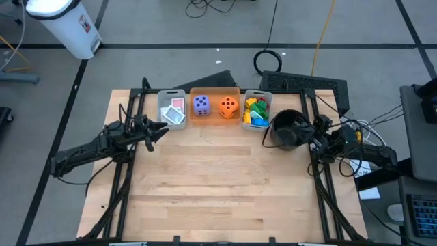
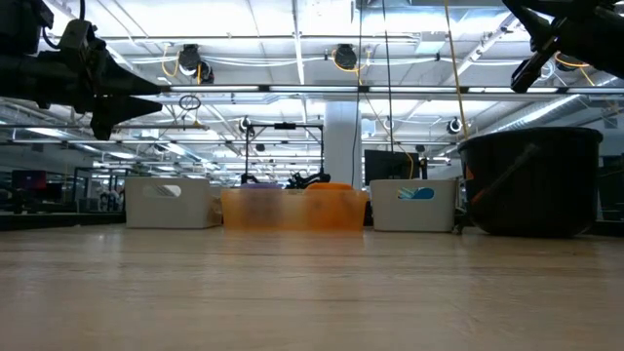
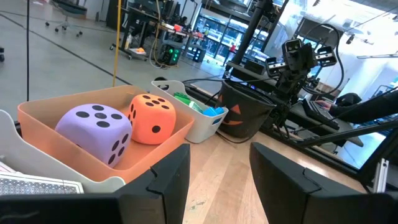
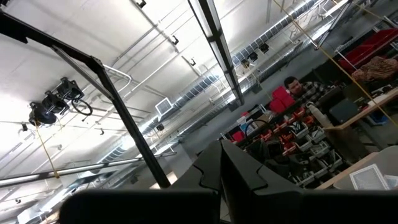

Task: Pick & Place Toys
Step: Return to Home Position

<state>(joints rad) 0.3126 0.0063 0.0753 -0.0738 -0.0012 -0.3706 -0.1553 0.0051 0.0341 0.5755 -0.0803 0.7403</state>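
At the table's back, the purple die (image 1: 201, 104) and orange die (image 1: 229, 105) rest in the orange bin (image 1: 215, 119). The left gripper (image 1: 162, 130), partly open, hangs beside the card bin (image 1: 161, 109), the right gripper (image 1: 313, 134), pinched closed, beside the black bowl (image 1: 275, 130); swinging home could knock either.

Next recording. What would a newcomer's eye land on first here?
The purple die and orange die stand out most, side by side in the orange bin at the middle of the table's far edge. Beside it, the left grey bin holds picture cards and the right grey bin holds coloured bricks. The left gripper, jaws open, and the right gripper, jaws shut, hang at opposite sides.
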